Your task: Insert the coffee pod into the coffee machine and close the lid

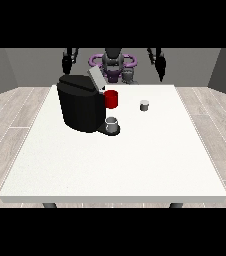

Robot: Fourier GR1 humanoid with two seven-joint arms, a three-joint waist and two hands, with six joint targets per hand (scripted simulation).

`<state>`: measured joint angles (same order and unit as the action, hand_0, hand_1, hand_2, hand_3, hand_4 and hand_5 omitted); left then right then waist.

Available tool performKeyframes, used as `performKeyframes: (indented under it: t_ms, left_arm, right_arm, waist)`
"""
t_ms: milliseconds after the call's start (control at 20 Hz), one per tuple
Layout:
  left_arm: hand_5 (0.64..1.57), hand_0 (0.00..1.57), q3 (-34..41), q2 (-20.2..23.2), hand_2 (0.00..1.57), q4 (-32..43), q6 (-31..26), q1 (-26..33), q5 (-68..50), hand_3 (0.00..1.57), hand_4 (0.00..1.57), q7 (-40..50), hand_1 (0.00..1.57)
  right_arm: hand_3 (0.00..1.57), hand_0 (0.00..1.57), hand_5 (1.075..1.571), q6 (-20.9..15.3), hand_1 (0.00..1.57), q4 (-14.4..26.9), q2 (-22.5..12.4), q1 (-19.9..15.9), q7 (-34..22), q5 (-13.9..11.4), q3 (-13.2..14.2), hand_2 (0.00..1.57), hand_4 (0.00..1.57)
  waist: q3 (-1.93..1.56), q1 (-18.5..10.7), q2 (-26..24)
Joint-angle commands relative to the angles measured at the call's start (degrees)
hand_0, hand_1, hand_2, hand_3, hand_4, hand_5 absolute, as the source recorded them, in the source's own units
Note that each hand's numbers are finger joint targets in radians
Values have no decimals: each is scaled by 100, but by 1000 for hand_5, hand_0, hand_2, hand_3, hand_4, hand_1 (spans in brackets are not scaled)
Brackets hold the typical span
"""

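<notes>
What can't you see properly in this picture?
Front view:
- Inside of the coffee machine: its red pod slot is too small to show details.
- Coffee pod: too small to show details.
- Hand at the view's left and hand at the view's right: too small to show how the fingers lie.

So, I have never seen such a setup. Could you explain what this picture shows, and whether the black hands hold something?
The camera stands across a white table and faces a humanoid robot at the far edge. Its two black hands hang raised above that edge, one at the view's left, one at the view's right. Neither holds anything. On the table stands a black coffee machine with its lid open, a grey cup on its base and a red part beside it. The small grey coffee pod lies apart.
</notes>
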<state>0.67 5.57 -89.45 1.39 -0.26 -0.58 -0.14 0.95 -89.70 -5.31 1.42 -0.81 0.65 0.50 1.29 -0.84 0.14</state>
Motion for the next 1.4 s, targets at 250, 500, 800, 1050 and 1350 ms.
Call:
performKeyframes:
  t_ms: [250, 500, 800, 1050, 1350]
  left_arm:
    - [1571, 0, -1006, 775, 0, -191, -617, 111, 1319, 0, 0, -703, 0]
    - [1571, 0, -441, 1624, 0, 275, -940, -874, 1488, 0, 0, 152, 0]
    - [1571, 0, -197, 1977, 0, 1473, -1115, -1444, 1827, 0, 0, -236, 0]
    - [1571, 0, -98, 2090, 0, 2342, -1245, -2037, 2077, 0, 0, -294, 0]
    - [1571, 0, -402, 1871, 0, 2870, -990, -2372, 2715, 0, 0, -310, 0]
  right_arm:
    - [0, 0, 1571, -209, 0, 238, 97, -420, -130, 13, 164, 0, 0]
    - [0, 0, 1571, -878, 0, 169, 113, -467, 464, -901, -16, 0, 0]
    - [0, 0, 1571, -782, 0, -241, 115, -829, 45, -1023, -266, 0, 0]
    - [0, 0, 1571, -963, 0, -207, 393, -1088, -182, -1123, -411, 0, 0]
    - [0, 0, 1571, -828, 0, 253, 201, -1325, -132, -983, -195, 0, 0]
  waist:
    - [-134, -111, -51]
    - [-133, 543, 394]
    - [-127, 937, 818]
    - [-127, 1016, 1069]
    - [-128, 999, 1238]
